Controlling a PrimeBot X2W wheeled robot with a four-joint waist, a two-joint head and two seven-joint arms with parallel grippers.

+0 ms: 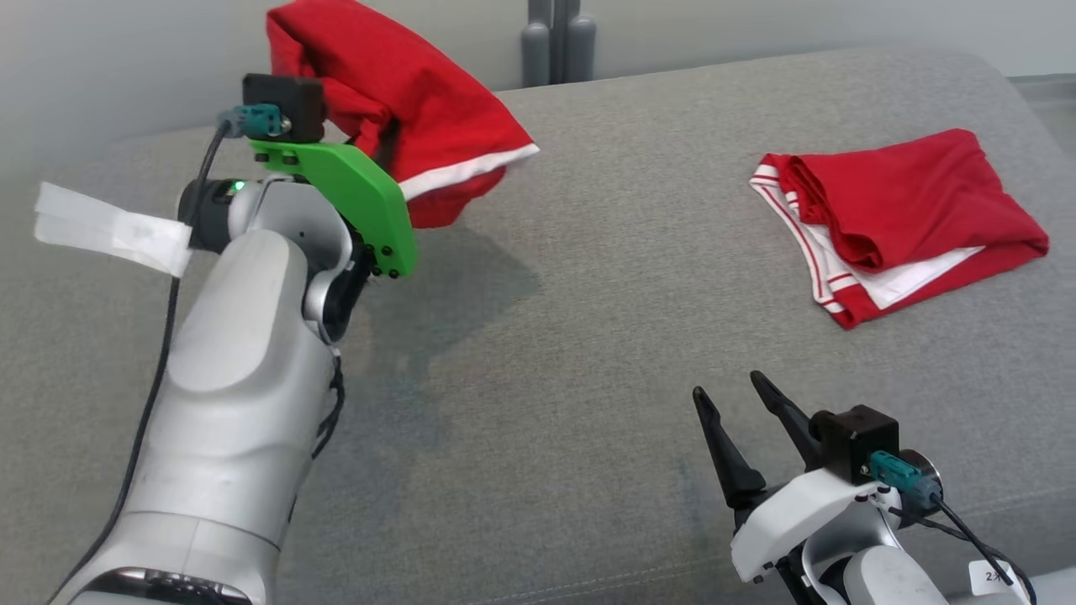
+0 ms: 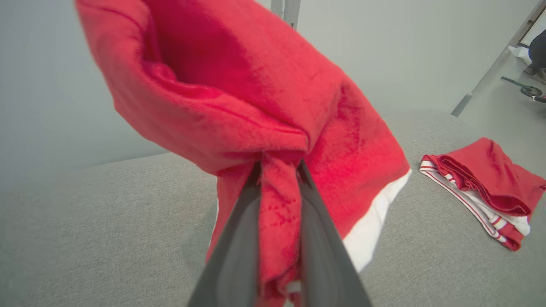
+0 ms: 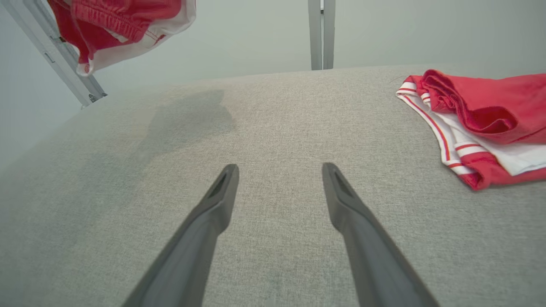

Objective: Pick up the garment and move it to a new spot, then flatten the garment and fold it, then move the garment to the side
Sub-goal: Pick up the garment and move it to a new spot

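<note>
A red garment point(image 1: 395, 84) with a white hem hangs bunched in the air over the back left of the grey cushioned surface point(image 1: 588, 353). My left gripper point(image 2: 279, 170) is shut on a gathered fold of it, and the cloth drapes over and around the two dark fingers point(image 2: 239, 238). In the right wrist view the same garment point(image 3: 123, 25) dangles at the top left, clear of the surface. My right gripper point(image 1: 727, 385) rests low at the front right, open, with nothing between its fingers point(image 3: 213, 213).
A second red garment point(image 1: 908, 210) with white striped trim lies folded at the right of the surface. Grey posts point(image 1: 559, 42) stand behind the back edge against a pale wall. The lifted cloth casts a shadow point(image 1: 454, 286) on the surface.
</note>
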